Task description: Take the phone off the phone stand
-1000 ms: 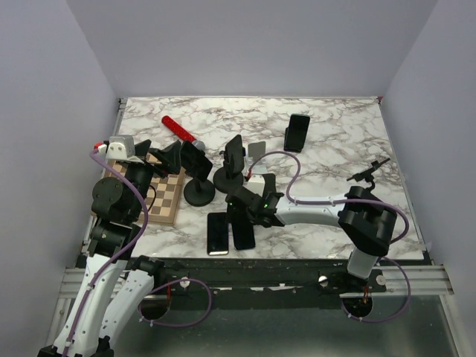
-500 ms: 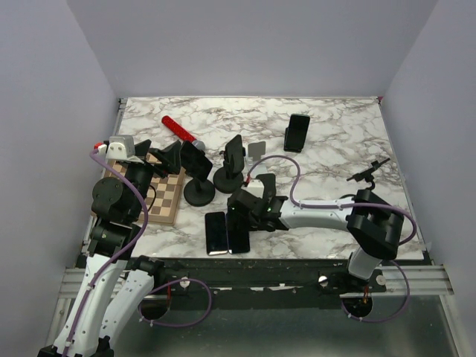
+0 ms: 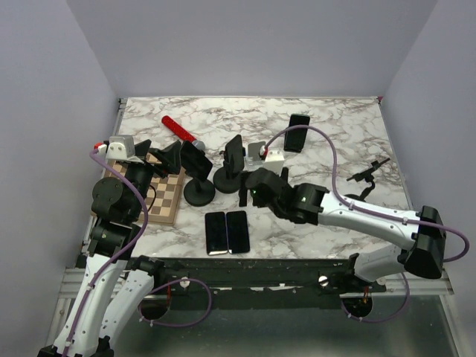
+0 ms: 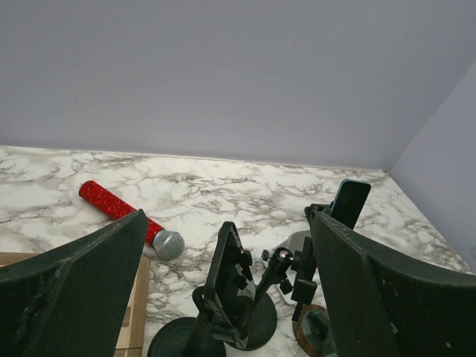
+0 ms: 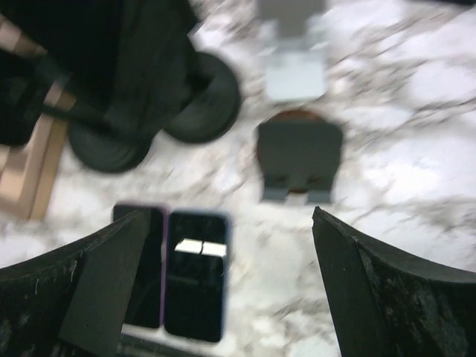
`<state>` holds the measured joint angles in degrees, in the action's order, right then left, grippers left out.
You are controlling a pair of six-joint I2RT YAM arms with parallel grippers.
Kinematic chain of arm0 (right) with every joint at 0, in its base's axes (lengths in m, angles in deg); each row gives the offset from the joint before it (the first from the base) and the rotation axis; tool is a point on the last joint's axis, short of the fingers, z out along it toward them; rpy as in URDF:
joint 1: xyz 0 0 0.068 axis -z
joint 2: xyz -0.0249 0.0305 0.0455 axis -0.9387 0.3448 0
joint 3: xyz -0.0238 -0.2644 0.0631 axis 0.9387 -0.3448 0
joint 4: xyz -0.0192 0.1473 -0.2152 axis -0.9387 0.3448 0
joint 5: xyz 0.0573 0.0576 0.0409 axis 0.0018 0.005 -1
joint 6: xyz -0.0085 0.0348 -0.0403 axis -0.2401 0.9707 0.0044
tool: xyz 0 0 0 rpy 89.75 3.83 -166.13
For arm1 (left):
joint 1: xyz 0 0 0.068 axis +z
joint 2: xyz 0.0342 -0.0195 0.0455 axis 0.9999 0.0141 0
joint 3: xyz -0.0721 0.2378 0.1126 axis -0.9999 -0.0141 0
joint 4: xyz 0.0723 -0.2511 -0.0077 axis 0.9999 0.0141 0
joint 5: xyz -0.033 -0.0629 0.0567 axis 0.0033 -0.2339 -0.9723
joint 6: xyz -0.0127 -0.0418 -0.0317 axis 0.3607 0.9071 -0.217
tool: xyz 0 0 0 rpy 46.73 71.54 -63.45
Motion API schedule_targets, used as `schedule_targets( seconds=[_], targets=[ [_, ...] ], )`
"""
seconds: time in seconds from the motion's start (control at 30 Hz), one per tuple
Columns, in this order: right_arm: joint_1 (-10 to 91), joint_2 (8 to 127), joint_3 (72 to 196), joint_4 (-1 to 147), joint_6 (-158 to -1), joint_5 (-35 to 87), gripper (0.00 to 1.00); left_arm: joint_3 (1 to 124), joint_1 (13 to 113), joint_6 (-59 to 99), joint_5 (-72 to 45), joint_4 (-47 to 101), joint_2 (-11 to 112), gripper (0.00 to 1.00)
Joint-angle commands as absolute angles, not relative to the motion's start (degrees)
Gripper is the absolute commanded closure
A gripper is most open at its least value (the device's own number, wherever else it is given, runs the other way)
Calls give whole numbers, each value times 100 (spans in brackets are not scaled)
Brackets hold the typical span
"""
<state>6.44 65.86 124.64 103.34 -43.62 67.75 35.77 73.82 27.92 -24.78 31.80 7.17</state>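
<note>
Now that the right tool has let go and lifted off the worktop, jaws spread and empty, the phone lies flat at the near edge, just beside a second phone. That removal looks finished. The left tool hangs wide apart, holding nothing, over the chessboard. Whether the stands behind hold phones is unclear.

The left phone and right phone lay flat, side by side, near the front edge of the table. Behind them stood the left stand and middle stand, with the chessboard to their left. The microphone lay farther back, and an upright phone stood at the right rear.
</note>
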Motion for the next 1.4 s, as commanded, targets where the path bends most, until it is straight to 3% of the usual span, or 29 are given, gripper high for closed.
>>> schedule_targets(
  seconds=[0.0,0.3,0.63,1.37],
  targets=[
    [1557,6770,12821,10808,-5098,7370,0,3579,7417,2821,-2429,3185,709,1],
    [3520,7247,13344,10171,-5729,6764,0,3578,7417,2795,-2440,3185,716,1],
    [4779,9352,14958,9731,-6191,5571,0,3572,7417,2773,-2476,3193,747,2],
    [5031,10333,15793,9705,-6444,5987,4,3561,7417,2788,-2448,3183,821,1]
  ],
)
